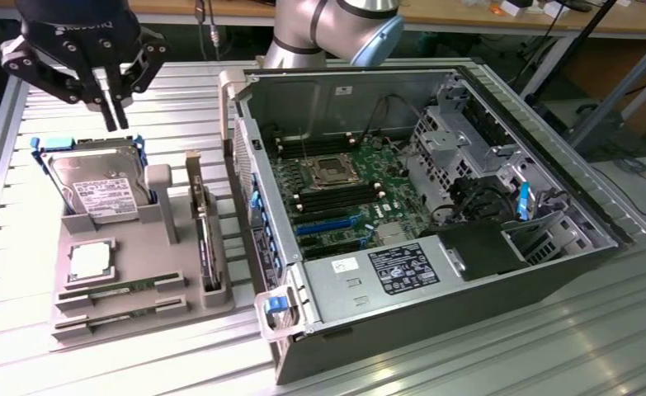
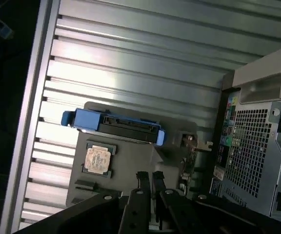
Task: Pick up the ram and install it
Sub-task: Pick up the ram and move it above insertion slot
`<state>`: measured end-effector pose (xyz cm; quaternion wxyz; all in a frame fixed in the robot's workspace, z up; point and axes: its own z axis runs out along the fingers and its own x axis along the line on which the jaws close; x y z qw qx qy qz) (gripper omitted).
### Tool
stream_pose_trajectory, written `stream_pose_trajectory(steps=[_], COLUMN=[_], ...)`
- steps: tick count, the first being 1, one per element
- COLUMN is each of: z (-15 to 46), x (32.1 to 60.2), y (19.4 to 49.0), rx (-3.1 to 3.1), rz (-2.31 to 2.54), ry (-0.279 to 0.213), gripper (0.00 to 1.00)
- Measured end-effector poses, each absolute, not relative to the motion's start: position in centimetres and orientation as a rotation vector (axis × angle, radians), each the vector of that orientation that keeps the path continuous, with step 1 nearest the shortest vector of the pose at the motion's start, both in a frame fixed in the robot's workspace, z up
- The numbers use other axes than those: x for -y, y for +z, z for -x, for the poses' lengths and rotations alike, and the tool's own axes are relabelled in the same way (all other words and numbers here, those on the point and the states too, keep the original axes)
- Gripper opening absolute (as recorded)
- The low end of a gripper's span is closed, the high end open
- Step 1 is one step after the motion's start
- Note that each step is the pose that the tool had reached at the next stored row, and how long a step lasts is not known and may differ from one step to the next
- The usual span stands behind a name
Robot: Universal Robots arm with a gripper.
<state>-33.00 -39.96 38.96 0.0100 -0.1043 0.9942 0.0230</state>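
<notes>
Hovering hand (image 1: 114,122) near white-labelled hard drive (image 1: 97,188), ram (image 1: 119,289) lying in tray (image 1: 147,247)

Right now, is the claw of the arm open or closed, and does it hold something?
Claw: closed, holding nothing, hovering over the grey plastic parts tray.

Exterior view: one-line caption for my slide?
Gripper hovers above the tray holding hard drive and two ram sticks, beside the open computer.
</notes>
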Motion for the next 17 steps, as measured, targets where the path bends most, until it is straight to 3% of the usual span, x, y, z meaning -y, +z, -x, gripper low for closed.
stream_pose_trajectory(steps=[2, 3, 17], z=[33.0, 33.0, 34.2], x=[40.0, 40.0, 44.3], y=[39.0, 39.0, 36.5], rx=[-3.091, -3.083, -3.046], rz=[0.44, 0.503, 0.717], ry=[0.073, 0.073, 0.13], gripper=[0.17, 0.25, 0.25])
